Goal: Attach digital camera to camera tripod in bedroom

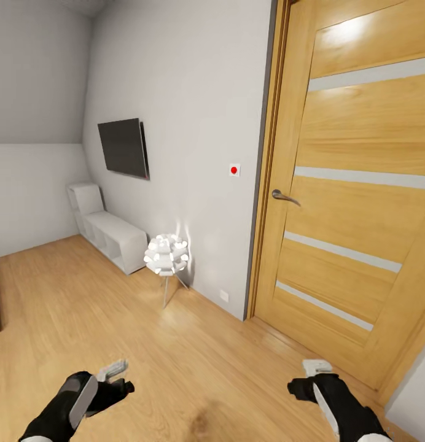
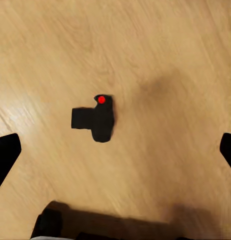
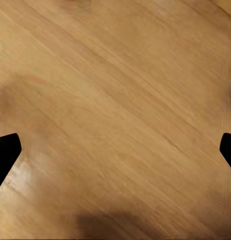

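Observation:
The digital camera [image 2: 95, 119], small and black with a red button on top, lies on the light wood floor [image 2: 170, 60] in the left wrist view. My left gripper [image 2: 117, 150] hangs above it, open, its black fingertips [image 2: 6, 150] spread wide to either side and touching nothing. In the head view the left gripper [image 1: 111, 380] and right gripper [image 1: 308, 382] sit low over the bedroom floor [image 1: 83, 307]. The right gripper [image 3: 117, 150] is open over bare boards. The camera tripod is out of view.
A wooden door [image 1: 354, 202] with a metal handle [image 1: 283, 196] stands shut at the right. A white petal lamp [image 1: 166, 256] on thin legs stands by the wall. White cube shelves [image 1: 111, 236] and a wall TV [image 1: 123, 147] lie further left.

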